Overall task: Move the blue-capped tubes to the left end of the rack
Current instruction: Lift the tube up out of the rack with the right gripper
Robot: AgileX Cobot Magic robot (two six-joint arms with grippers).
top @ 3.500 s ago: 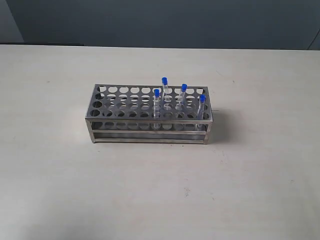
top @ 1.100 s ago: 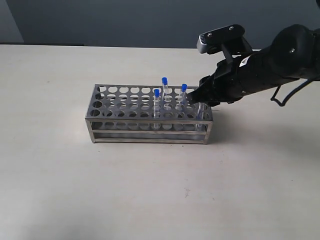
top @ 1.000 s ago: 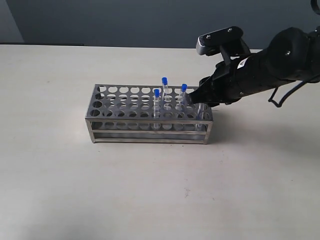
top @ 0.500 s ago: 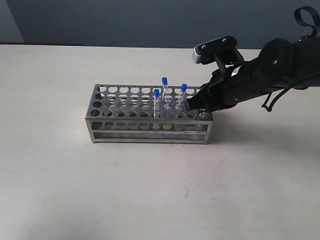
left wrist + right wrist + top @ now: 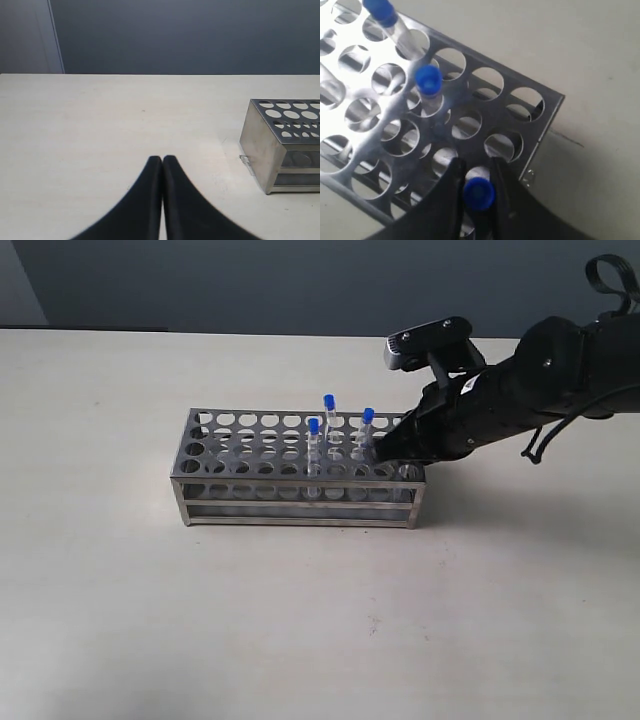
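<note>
Lowered since the earlier frames, when the table [image 5: 300, 620] held only the rack and its tubes, the right gripper [image 5: 385, 452] now sits at the right end of the rack [image 5: 290, 481]. At the rack's near right corner its fingers are drawn narrow, pressed against both sides of the blue cap of the gripped tube [image 5: 479, 194], which stands in its hole. Left of it, also on the rack's near side, a second tube [image 5: 313, 445] stands upright about mid-length. Farther back in the rack's right half stand a third tube [image 5: 368, 425] and, beyond it, a fourth tube [image 5: 329, 410]. Well off the rack's left end, the left gripper [image 5: 162, 160] is closed on nothing, fingers touching.
</note>
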